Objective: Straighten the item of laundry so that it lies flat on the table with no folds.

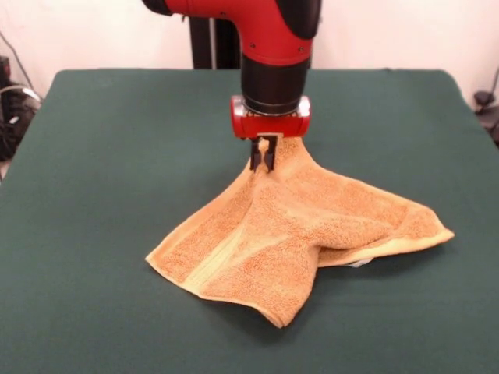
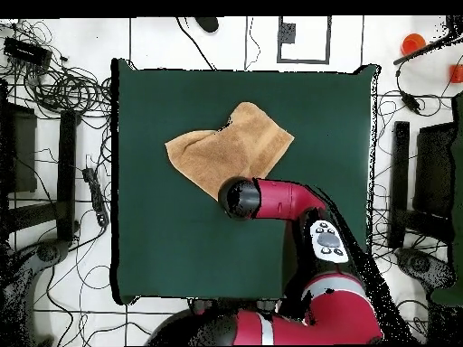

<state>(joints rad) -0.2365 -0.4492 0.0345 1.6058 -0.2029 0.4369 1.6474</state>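
- Presently, the towel (image 1: 300, 241) sits near the middle of the table (image 1: 93, 156), one corner raised into a peak and the remainder draped on the felt.
- The gripper (image 1: 263, 158) hangs above that peak, its fingers closed tight on the lifted corner.
- Condition: not flat. Ridges run down from the pinch, and the front edge curls under near the pale band.
- Judgement: task is part way at best; spreading the cloth, lowering the corner and releasing it remain outstanding.
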